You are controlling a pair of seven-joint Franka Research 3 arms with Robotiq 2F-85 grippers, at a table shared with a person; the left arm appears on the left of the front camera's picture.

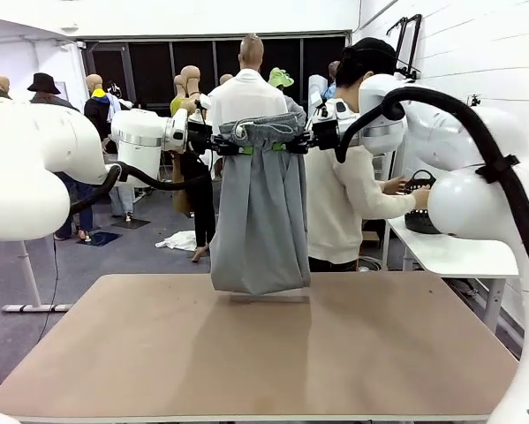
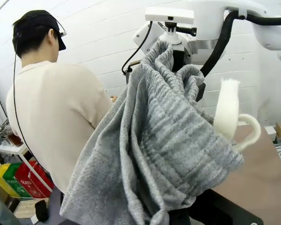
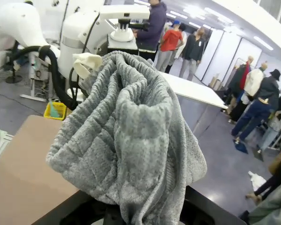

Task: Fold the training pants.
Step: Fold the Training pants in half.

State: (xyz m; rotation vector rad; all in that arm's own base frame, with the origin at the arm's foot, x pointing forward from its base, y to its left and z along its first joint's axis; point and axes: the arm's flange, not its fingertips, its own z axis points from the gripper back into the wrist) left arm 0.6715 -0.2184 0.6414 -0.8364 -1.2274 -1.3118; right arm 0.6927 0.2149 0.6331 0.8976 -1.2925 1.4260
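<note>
The training pants (image 1: 260, 212) are being held aloft above the table (image 1: 246, 353), hanging lengthwise with the gathered waistband uppermost and the lower hem just above the tabletop. The waistband's left end is being pinched by the left gripper (image 1: 231, 147), its jaws pressed together on the fabric. The right end is being pinched likewise by the right gripper (image 1: 290, 145). Beyond the pants, a person (image 1: 352, 177) in a cream top is being seen standing, turned away.
</note>
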